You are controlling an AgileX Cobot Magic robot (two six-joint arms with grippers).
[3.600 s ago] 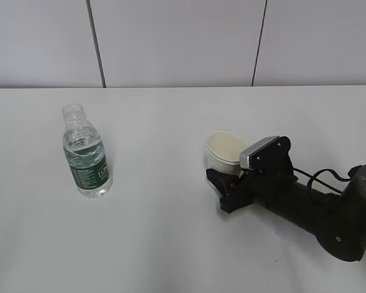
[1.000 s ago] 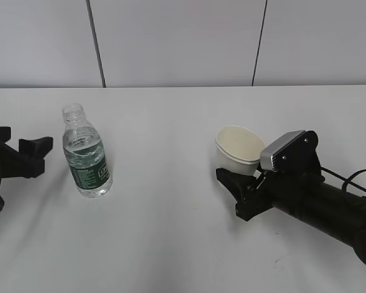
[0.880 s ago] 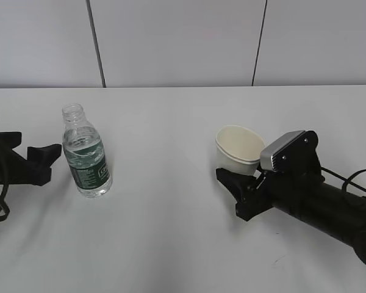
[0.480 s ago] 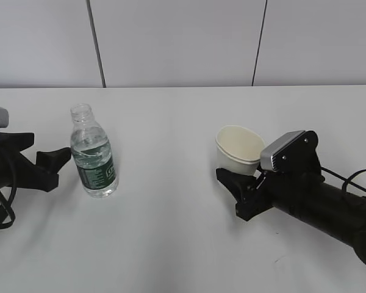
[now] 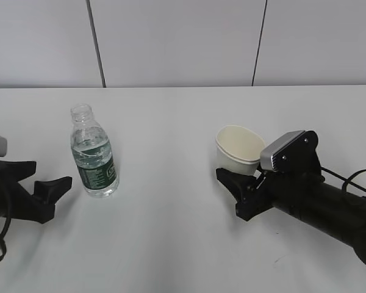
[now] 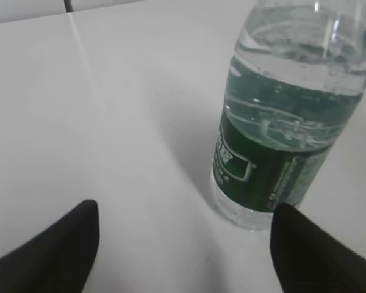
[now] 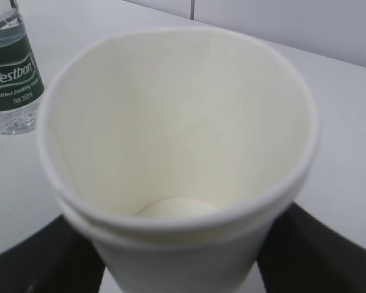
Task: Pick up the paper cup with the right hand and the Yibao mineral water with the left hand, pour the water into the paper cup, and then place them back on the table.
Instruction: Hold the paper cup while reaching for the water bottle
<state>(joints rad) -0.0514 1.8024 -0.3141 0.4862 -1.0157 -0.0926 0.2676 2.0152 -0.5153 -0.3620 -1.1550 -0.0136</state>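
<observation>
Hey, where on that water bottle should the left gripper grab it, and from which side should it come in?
Grip the Yibao mineral water around its green-labelled middle, probably the straightest and firmest band; the neck above narrows. It stands upright on the table with no cap, so keep it level. The left hand lies open, low to the bottle's left, and the bottle sits right of centre in its wrist view, so shift right before closing.

Ext cam slants down at table (image 5: 183,244); wrist cams close-up (all share bottle (image 5: 94,160)).
</observation>
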